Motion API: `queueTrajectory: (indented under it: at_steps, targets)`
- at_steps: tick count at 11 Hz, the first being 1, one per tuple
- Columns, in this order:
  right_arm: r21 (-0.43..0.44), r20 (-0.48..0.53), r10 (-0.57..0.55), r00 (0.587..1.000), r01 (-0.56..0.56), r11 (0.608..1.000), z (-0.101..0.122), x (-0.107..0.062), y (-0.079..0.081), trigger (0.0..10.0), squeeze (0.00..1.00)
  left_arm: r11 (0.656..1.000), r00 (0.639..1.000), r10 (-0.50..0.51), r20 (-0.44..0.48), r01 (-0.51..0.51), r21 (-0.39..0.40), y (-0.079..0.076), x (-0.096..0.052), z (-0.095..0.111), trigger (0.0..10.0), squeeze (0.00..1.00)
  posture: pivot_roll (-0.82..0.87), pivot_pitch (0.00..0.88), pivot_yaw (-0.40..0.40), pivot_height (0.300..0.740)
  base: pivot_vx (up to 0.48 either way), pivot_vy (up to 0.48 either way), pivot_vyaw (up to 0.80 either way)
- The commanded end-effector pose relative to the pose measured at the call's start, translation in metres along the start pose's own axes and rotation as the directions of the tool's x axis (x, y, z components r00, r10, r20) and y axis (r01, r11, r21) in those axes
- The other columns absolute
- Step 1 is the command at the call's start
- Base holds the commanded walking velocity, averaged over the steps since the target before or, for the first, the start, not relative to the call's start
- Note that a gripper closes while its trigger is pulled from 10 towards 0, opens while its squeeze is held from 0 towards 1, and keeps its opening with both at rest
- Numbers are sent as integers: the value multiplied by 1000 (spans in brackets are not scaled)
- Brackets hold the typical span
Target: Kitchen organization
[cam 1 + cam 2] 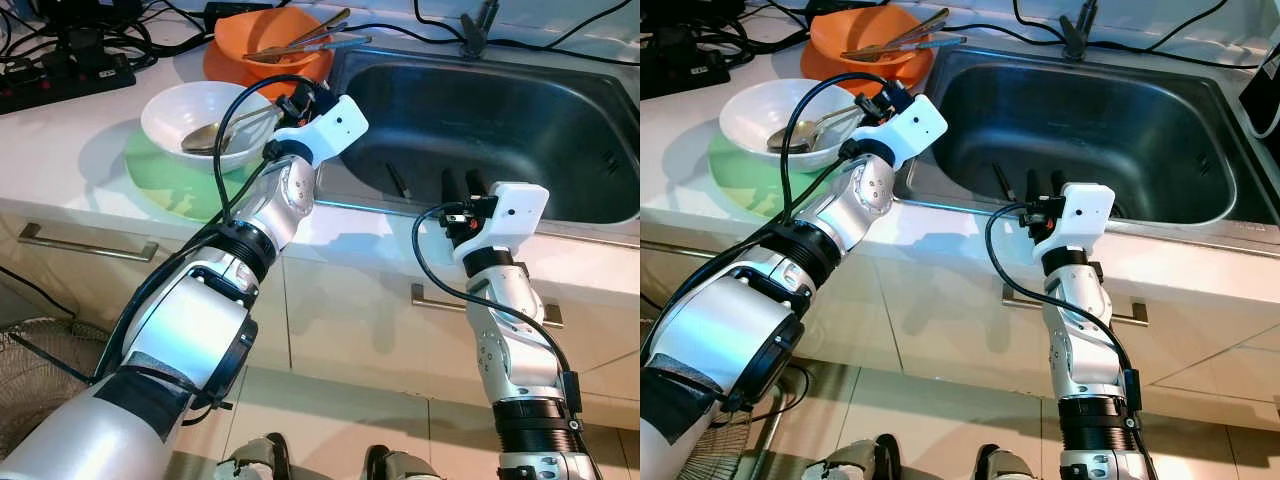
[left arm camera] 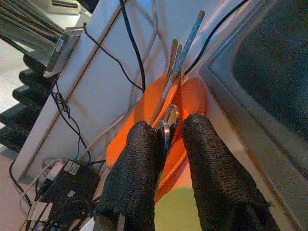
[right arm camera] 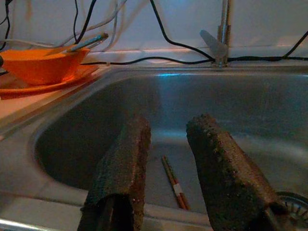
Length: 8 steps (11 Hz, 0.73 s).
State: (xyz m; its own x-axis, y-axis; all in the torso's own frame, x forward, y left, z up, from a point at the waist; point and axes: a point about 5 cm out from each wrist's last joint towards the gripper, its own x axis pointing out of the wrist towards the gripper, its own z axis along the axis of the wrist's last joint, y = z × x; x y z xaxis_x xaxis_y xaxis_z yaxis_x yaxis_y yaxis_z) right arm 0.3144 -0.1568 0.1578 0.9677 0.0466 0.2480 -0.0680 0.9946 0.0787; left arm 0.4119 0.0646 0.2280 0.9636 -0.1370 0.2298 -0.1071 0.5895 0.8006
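Note:
A metal spoon [image 1: 214, 134] rests with its bowl in the white bowl [image 1: 172, 102], which stands on a green plate [image 1: 160, 190]. My left gripper [image 1: 298, 101] is open around the spoon's handle [image 2: 163, 131], beside the sink's left rim. Behind it, an orange bowl [image 1: 262, 52] on an orange plate holds several utensils [image 2: 185, 50]. My right gripper [image 1: 461, 183] is open over the front edge of the steel sink [image 1: 520, 120], holding nothing. A pair of chopsticks [image 3: 175, 184] lies on the sink floor just beyond its fingers [image 3: 126, 159].
A tap [image 1: 476, 28] and black cables run along the back wall. A power strip [image 1: 62, 84] with plugs sits at the counter's back left. Drawer handles [image 1: 85, 245] are below the counter edge. A sink drain [image 3: 293, 202] is near the right gripper.

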Motion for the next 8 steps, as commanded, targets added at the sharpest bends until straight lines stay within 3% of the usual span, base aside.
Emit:
queueTrajectory:
  at_steps: [1, 6, 7, 8]
  targets:
    - [12, -73, -32, 997, 33, 999, -14, -4, -6, 10000, 0, 1000, 1000, 19, 11, -19, 12, 4, 3, 6, 0, 0, -72, 156, -2, 740, 0, 0, 0]
    - [11, -75, -34, 997, 35, 999, -14, 0, -7, 10000, 0, 998, 999, 42, 34, -41, -41, 10, 6, 16, 0, 0, -63, 143, -4, 740, 0, 0, 0]
    - [13, -73, -32, 997, 33, 999, -14, 1, -7, 10000, 0, 994, 998, 29, 56, -23, -111, 13, 8, 24, 6588, 0, -57, 141, -6, 740, 0, 0, 0]
    - [14, -73, -31, 997, 32, 999, -14, 2, -7, 10000, 0, 990, 997, 23, 67, -14, -139, 15, 8, 28, 10000, 0, -54, 140, -7, 740, 0, 0, 0]
